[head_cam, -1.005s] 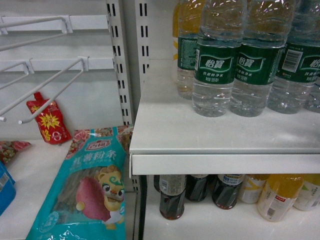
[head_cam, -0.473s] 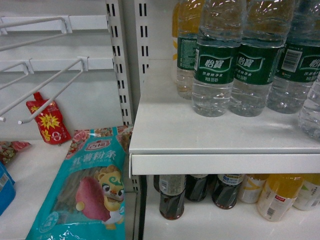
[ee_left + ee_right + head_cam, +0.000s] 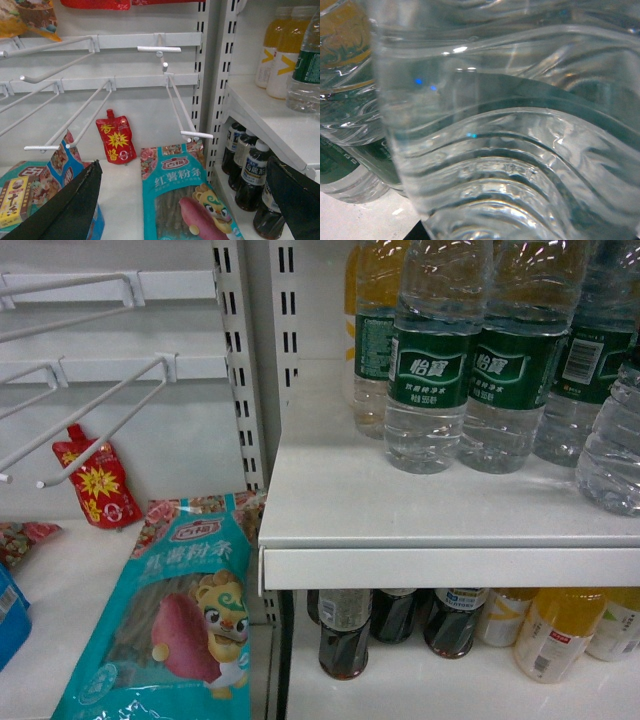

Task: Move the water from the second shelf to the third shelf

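I see the water bottle point(image 3: 612, 445) at the right edge of the upper white shelf point(image 3: 400, 510), just beside the green-labelled bottles point(image 3: 480, 370). It fills the right wrist view; can't tell that claw's state. Left gripper point(image 3: 185, 200) spread, holding nothing

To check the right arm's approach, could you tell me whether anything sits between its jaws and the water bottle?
Nothing visible does: the water bottle fills the right wrist view directly ahead; neighbouring bottles stand behind it.
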Controlling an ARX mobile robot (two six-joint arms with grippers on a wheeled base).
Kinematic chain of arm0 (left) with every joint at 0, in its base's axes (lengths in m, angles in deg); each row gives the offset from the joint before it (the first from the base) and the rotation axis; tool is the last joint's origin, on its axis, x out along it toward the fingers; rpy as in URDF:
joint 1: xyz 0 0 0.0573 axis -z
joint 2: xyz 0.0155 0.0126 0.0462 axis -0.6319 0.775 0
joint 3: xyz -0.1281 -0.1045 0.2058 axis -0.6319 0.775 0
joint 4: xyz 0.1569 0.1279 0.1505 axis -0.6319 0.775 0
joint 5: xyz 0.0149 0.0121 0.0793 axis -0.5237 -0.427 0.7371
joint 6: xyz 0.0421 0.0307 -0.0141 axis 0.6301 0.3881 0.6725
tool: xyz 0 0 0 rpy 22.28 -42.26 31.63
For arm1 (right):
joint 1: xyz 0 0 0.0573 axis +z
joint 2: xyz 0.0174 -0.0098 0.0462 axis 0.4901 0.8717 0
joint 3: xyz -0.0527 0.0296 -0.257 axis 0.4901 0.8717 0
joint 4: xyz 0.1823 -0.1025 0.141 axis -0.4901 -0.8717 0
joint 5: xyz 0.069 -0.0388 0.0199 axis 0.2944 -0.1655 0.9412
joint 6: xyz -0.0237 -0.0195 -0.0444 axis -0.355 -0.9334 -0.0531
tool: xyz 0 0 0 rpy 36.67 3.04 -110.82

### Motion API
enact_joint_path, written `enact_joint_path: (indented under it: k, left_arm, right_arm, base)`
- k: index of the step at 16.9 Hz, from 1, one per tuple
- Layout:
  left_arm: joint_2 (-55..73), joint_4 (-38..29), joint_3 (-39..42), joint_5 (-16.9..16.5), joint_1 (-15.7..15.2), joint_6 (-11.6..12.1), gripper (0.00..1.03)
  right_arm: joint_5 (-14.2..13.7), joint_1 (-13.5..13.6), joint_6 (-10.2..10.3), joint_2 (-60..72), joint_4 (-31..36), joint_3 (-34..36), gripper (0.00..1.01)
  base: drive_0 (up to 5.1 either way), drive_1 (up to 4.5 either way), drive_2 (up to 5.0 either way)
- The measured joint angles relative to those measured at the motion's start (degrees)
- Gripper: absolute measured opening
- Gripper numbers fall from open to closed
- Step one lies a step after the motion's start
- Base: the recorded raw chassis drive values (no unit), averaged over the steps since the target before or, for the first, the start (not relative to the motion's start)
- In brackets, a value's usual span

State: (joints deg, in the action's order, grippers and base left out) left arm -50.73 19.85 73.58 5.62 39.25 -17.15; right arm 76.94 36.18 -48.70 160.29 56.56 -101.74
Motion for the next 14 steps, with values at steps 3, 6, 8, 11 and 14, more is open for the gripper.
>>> enact_joint_path:
  k: [3,6,8,11,14]
  left_arm:
    - [0.0,0.0,0.0,0.0,0.0,0.0,0.98]
    - [0.0,0.0,0.0,0.0,0.0,0.0,0.98]
    - [0.0,0.0,0.0,0.0,0.0,0.0,0.98]
    - [0.0,0.0,0.0,0.0,0.0,0.0,0.98]
    - [0.0,0.0,0.0,0.0,0.0,0.0,0.98]
  right_arm:
    - [-0.3,0.3,0.0,0.0,-0.1,-0.1,0.39]
    - [-0.3,0.3,0.0,0.1,-0.2,-0.1,0.53]
    - [-0.3,0.3,0.0,0.5,0.5,-0.3,0.72]
    - [-0.3,0.3,0.0,0.5,1.9,-1.6,0.99]
    - [-0.3,0.3,-1.0,0.3,1.9,-1.6,0.98]
  base:
    - [0.0,0.0,0.0]
    - [0.0,0.0,0.0]
    - [0.0,0.0,0.0]
    - [0.0,0.0,0.0]
    - [0.0,0.0,0.0]
